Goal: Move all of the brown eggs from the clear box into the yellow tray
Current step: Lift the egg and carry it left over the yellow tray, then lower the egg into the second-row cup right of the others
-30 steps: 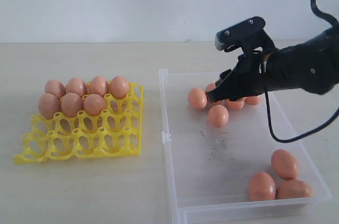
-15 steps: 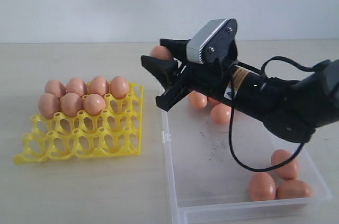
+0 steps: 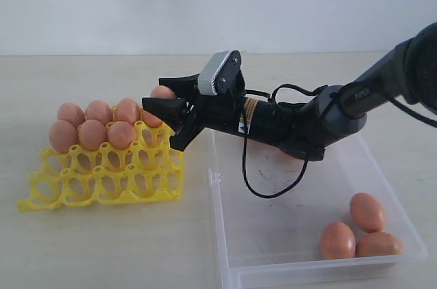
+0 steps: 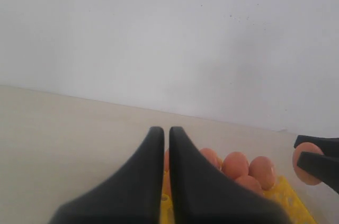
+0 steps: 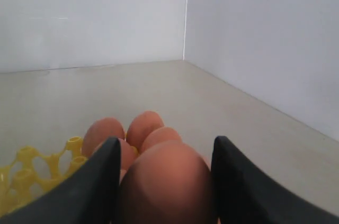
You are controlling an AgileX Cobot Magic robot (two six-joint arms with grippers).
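My right gripper [image 3: 157, 93] is shut on a brown egg [image 3: 164, 91] and holds it just above the back right corner of the yellow tray [image 3: 102, 181]. In the right wrist view that egg [image 5: 167, 184] fills the space between both fingers [image 5: 106, 171]. Several brown eggs [image 3: 100, 111] sit in the tray's two back rows. Three more eggs [image 3: 367, 211] lie in the near right corner of the clear box [image 3: 213, 178]. The left gripper [image 4: 163, 131] is shut on nothing, looking toward the tray's eggs [image 4: 235, 164]; the exterior view does not show it.
The right arm and its looping black cable [image 3: 273, 186] stretch across the back of the clear box and hide that part of it. Bare beige tabletop [image 3: 102, 248] lies in front of the tray.
The right gripper lifted an egg out of the back of the clear box and carried it left to above the tray's back right corner.
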